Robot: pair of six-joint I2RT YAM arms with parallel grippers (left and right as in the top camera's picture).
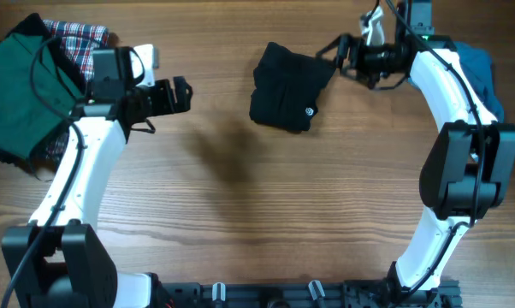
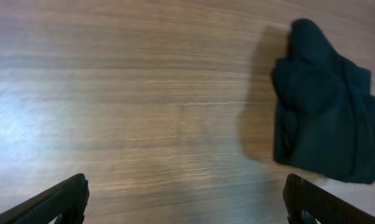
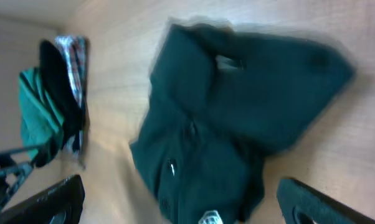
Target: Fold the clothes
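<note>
On the surface [image 1: 240,214], black shirt [image 1: 287,90] sits bundled — left end effector [image 1: 186,94] and right end effector [image 1: 336,53] spread wide, empty.

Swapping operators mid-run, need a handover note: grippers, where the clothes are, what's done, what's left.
Left gripper: open, empty, over bare table, left of the black shirt.
Right gripper: open, holding nothing, at the shirt's far right corner.
Done: black shirt lies in a compact folded bundle, far middle, logo up.
Left: blue garment, far right, partly hidden by the right arm. Probably also the green garment and plaid shirt heaped far left.
</note>
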